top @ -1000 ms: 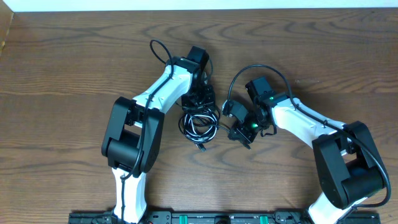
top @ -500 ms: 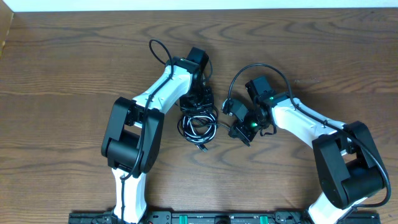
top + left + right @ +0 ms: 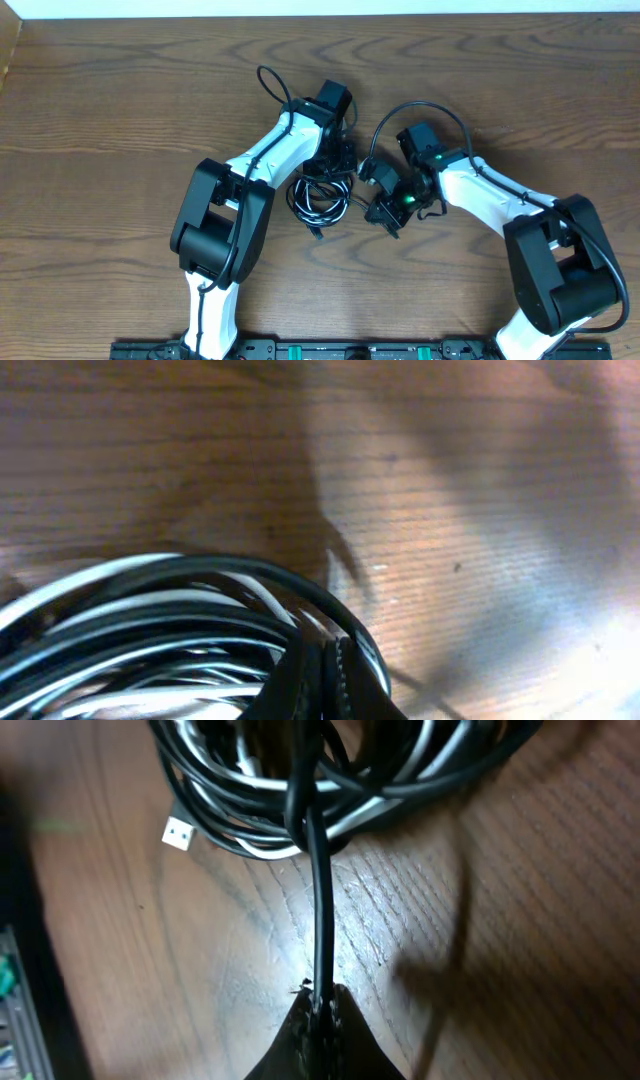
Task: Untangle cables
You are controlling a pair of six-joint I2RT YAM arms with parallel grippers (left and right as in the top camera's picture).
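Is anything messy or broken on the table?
Messy, yes: the cables lie in one knotted heap in the middle of the table. Black and white loops cross over each other, and a white plug pokes out. The right gripper pinches one black strand. Nothing looks broken.

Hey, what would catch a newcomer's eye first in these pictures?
A tangled coil of black and white cables lies in the middle of the table. The right gripper is shut on one black cord leading out of it, and the left gripper sits closed at the coil's edge.
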